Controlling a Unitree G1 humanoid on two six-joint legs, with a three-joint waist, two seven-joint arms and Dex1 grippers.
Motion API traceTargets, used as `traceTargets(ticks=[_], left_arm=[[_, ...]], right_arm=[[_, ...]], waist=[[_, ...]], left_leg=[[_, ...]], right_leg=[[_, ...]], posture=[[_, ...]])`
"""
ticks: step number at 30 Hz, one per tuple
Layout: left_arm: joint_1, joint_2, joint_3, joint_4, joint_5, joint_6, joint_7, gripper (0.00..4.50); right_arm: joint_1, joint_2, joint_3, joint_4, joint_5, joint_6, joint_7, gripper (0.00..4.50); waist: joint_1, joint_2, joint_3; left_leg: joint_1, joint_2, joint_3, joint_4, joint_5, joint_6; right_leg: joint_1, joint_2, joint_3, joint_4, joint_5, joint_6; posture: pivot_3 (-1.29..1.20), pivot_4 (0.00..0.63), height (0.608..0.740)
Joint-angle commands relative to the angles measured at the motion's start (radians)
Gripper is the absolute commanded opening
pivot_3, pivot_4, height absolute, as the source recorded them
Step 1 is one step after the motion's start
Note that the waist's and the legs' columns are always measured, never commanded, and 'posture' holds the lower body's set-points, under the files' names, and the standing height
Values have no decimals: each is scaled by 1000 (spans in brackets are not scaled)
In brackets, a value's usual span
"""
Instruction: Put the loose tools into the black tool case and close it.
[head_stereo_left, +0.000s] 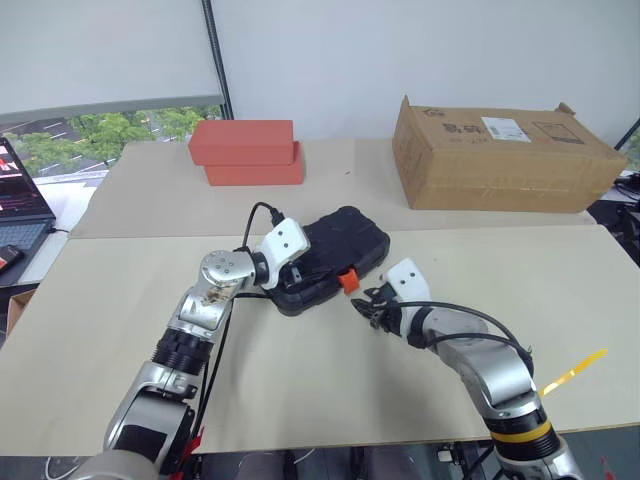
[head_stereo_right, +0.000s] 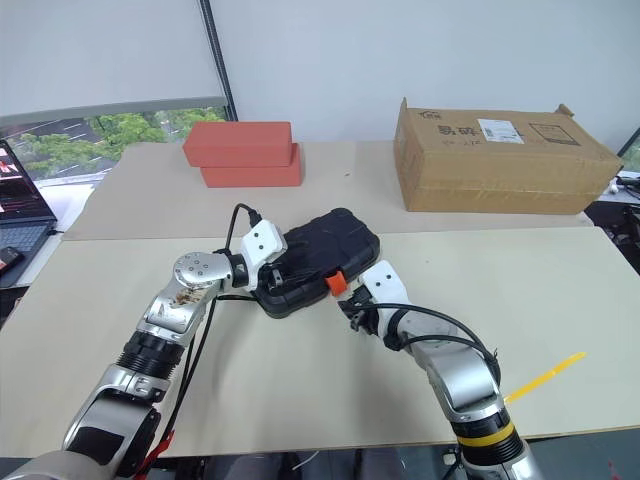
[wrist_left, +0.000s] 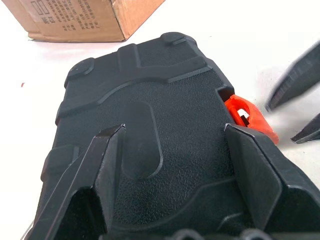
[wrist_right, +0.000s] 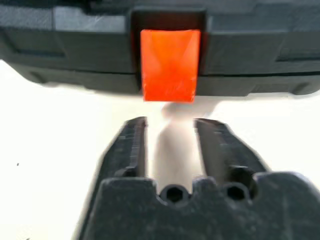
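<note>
On the near beige table (head_stereo_left: 330, 400) lies one black tool case (head_stereo_left: 345, 240), lid down and shut, its single orange latch (head_stereo_left: 348, 281) on the front edge facing the robot; the left gripper (head_stereo_left: 290, 272) sits over the case's near left corner, its two black fingers (wrist_left: 102, 160) spread wide above the textured lid, with nothing gripped between them; whether the tips press on the lid I cannot tell; the right gripper (head_stereo_left: 365, 305) hangs just in front of the latch and a little below it, pointing at it, apart from it; its two fingers (wrist_right: 132, 145) stand close together with a narrow gap between them, holding nothing; in the right wrist view the latch (wrist_right: 169, 65) is straight ahead of that gap, set in a notch of the case's front wall (wrist_right: 260, 55). Beyond the case, on the far table, stand two red blocks (head_stereo_left: 245, 150), one stacked on the other, and one cardboard box (head_stereo_left: 500, 160) with a white label (head_stereo_left: 505, 128) on top; its print is too small to read; at the left edge one open laptop (head_stereo_left: 18, 195) shows.
</note>
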Motion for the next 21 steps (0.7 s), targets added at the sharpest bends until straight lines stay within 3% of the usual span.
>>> traceTargets(ticks=[1,14,21], left_arm=[[52,-1,-73,65,45,29,-23,3404],[69,-13,-82,45,41,35,-18,3404],[86,-13,-85,36,39,37,-14,3404]], right_arm=[[-57,21,11,27,-14,-5,-15,207],[-237,79,51,221,-45,-40,-1,65],[-256,77,41,227,-47,-40,12,65]], waist=[[0,0,0],[-3,0,0],[-10,0,0]], left_leg=[[0,0,0,0,0,0],[0,0,0,0,0,0],[0,0,0,0,0,-1]], right_leg=[[0,0,0,0,0,0],[0,0,0,0,0,-1],[0,0,0,1,1,-1]], posture=[[0,150,711],[0,150,711],[0,150,711]])
